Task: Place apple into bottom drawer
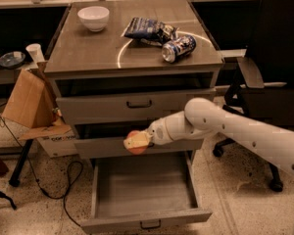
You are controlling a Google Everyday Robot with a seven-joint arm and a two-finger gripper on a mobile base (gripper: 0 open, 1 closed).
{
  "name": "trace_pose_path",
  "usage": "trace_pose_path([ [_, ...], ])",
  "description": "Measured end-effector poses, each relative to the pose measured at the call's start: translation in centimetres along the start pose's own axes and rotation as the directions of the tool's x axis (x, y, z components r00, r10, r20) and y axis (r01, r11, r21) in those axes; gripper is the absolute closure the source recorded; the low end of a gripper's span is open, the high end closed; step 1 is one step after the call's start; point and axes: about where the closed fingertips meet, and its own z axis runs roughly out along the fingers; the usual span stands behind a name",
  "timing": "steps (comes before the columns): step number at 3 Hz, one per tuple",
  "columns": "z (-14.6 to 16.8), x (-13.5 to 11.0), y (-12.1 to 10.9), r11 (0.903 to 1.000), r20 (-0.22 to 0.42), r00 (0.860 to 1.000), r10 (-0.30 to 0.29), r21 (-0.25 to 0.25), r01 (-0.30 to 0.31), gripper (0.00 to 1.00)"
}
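Grey desk (88,53) stands at centre with three drawers, and a white robot arm (235,129) reaches across its front from the right. The bottom drawer (144,185) is pulled out toward the near side. On top lie a blue snack bag (147,29), a white bowl (93,17) at far left and a crushed can (179,48). The jaws clench the apple (135,150) before the middle drawer (103,147), above the open tray.

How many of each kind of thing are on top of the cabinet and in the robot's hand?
white bowl: 1
crushed can: 1
snack bag: 1
apple: 1, held in the gripper above the open bottom drawer
Total: 4
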Motion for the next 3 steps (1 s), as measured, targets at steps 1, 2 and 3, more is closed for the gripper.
trace_pose_path([
  [1, 4.8, 4.4, -4.7, 0.9929, 0.002, 0.995, 0.102, -0.062, -0.102, 1.0],
  [2, 8.4, 10.2, -9.1, 0.972, -0.026, 0.976, 0.217, -0.085, -0.219, 1.0],
  [3, 12.9, 15.9, -13.3, 0.933, -0.069, 0.936, 0.346, -0.082, -0.351, 1.0],
])
